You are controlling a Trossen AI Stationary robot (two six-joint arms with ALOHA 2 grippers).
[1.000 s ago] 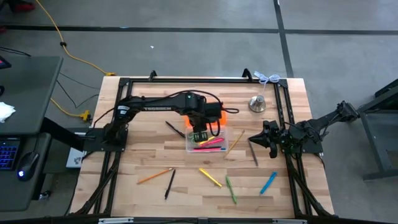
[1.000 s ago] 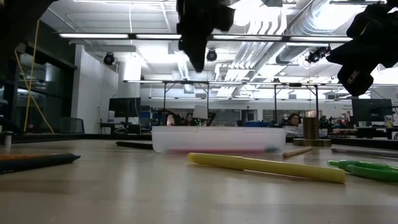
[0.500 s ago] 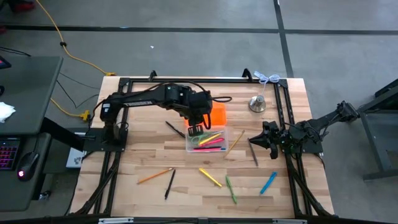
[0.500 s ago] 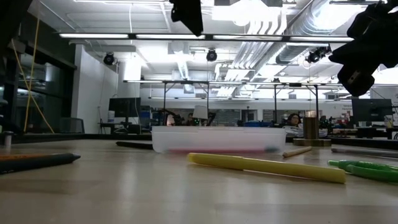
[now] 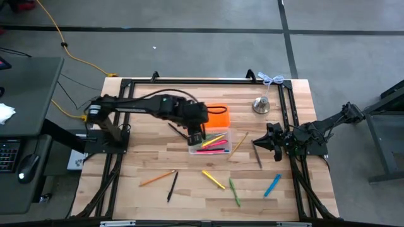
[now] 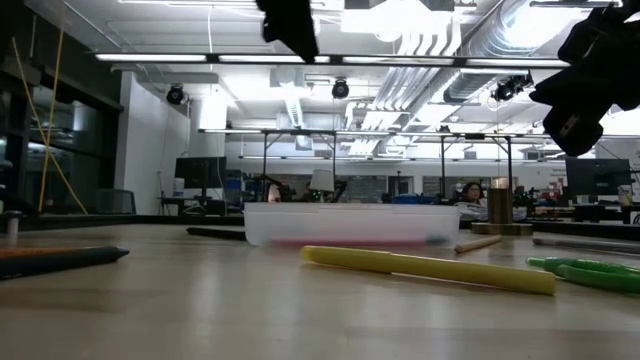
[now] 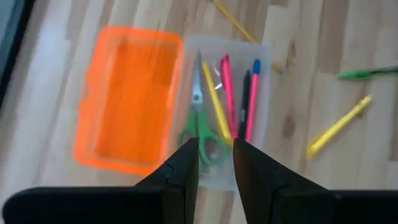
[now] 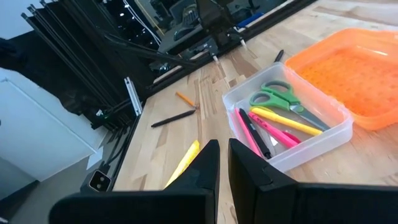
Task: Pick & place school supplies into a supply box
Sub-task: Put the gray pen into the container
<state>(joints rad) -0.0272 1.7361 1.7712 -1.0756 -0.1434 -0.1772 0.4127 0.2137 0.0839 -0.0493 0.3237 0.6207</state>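
Observation:
The clear supply box (image 5: pixel 222 150) stands mid-table, its orange lid (image 5: pixel 218 116) lying flat on the table on its far side. Inside lie green-handled scissors (image 7: pixel 199 127), a yellow marker (image 7: pixel 214 102), pink pens (image 7: pixel 227 87), one with a blue cap, and a dark pen. My left gripper (image 5: pixel 196 135) hangs high over the box's left end, open with nothing between its fingers. My right gripper (image 5: pixel 266 142) waits shut at the table's right side, clear of everything. More school supplies lie loose on the wood.
Near the front edge lie an orange pencil (image 5: pixel 158 178), a black pen (image 5: pixel 172 186), a yellow marker (image 5: pixel 213 180), a green pen (image 5: pixel 234 192) and a blue marker (image 5: pixel 272 185). A black pen (image 5: pixel 177 131) lies left of the box, a wooden pencil (image 5: pixel 238 144) to its right. A metal bell (image 5: pixel 261 104) stands far right.
My left gripper has risen from just above the box. Its fingers keep the same gap. The box and what lies in it have stayed put.

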